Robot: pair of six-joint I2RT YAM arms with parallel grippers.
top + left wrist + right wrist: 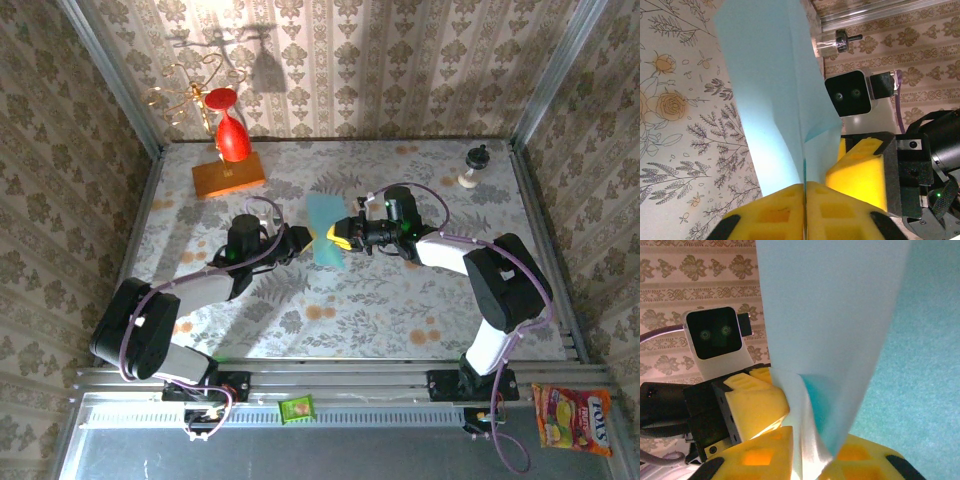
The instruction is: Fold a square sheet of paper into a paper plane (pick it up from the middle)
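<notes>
Two robot arms meet over the middle of a floral worktop [400, 310], with a folded light-blue sheet of paper [322, 218] held between them. The left end effector [804, 192] is clamped on one edge of the sheet, its yellow pads pressed together. The right end effector [807, 445], just beside it, stands narrow with paper bunched between its pads. Whether it grips the sheet cannot be told.

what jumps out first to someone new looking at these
The light-blue paper held mid-table, where both arms meet: the left gripper is shut on its edge, and it runs between the fingers of the right gripper. At the far left, a red goblet stands at an orange block.
</notes>
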